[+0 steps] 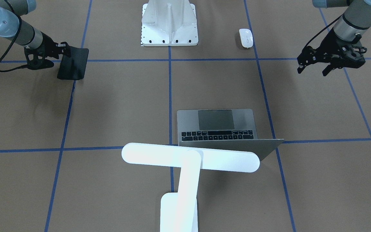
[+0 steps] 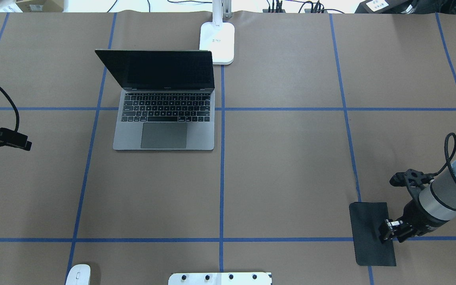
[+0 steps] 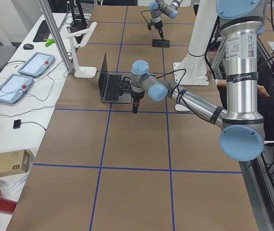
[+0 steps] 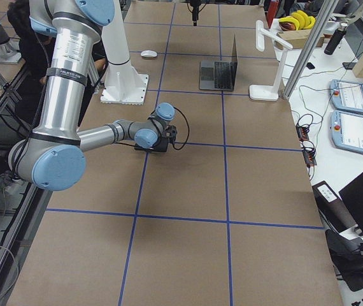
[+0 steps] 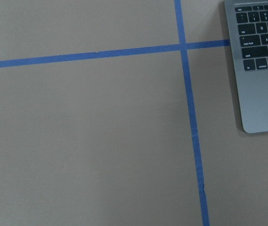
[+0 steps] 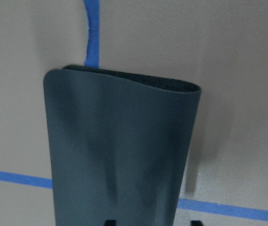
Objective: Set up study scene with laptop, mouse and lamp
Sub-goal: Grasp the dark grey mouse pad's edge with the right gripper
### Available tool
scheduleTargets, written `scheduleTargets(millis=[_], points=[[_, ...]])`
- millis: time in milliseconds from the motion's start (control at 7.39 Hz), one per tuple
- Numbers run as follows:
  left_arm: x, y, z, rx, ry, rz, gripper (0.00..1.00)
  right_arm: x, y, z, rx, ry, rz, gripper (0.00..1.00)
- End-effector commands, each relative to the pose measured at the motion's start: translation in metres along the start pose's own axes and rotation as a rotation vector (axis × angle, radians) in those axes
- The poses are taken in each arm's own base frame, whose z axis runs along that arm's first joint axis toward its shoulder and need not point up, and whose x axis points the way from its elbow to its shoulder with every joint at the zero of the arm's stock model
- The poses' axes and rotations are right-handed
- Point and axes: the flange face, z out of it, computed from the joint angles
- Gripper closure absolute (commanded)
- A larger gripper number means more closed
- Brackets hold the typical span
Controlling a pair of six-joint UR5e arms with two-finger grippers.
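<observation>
- 3 task items lie apart on the brown-papered table (image 1: pixel 108 106), which is marked into squares by blue tape.
- The laptop (image 2: pixel 164 118) stands open on the robot's left half, towards the far side. Its screen is dark, and its keyboard and trackpad face the robot.
- The lamp (image 1: pixel 190 158) stands at the far edge. Its base is just beyond the laptop's back corner on the robot's right, and its long bar head is raised level above the base.
- The mouse (image 1: pixel 245 38) lies flat at the robot's near edge on the left side. It is near the white bolted pedestal (image 1: pixel 169 29) and well apart from the laptop.
- The left gripper (image 1: pixel 312 71) hovers above bare table, further to the robot's left than the laptop. Its jaws are spread and nothing is between them.
- The left wrist view shows only taped table and 1 front corner of the laptop.
- The right gripper (image 2: pixel 386 230) is closing on 1 edge of a black mouse pad (image 2: pixel 368 233) on the robot's right side.
- The pad curves away from the gripper, and whether its far edge touches the table cannot be told.
</observation>
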Motion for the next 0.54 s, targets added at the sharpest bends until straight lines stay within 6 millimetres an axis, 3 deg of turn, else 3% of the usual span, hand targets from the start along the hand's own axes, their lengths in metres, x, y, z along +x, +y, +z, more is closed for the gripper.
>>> scheduleTargets(millis=[0, 406], points=[[-0.0049, 0.0041, 0.001, 0.005, 0.004, 0.006, 0.0, 0.0039, -0.0043, -0.0003, -0.004, 0.008, 0.022, 0.64], [-0.0074, 0.0063, 0.0012, 0.009, 0.005, 0.008, 0.0, 0.0012, -0.0083, 0.0007, 0.0, 0.007, 0.021, 0.61]])
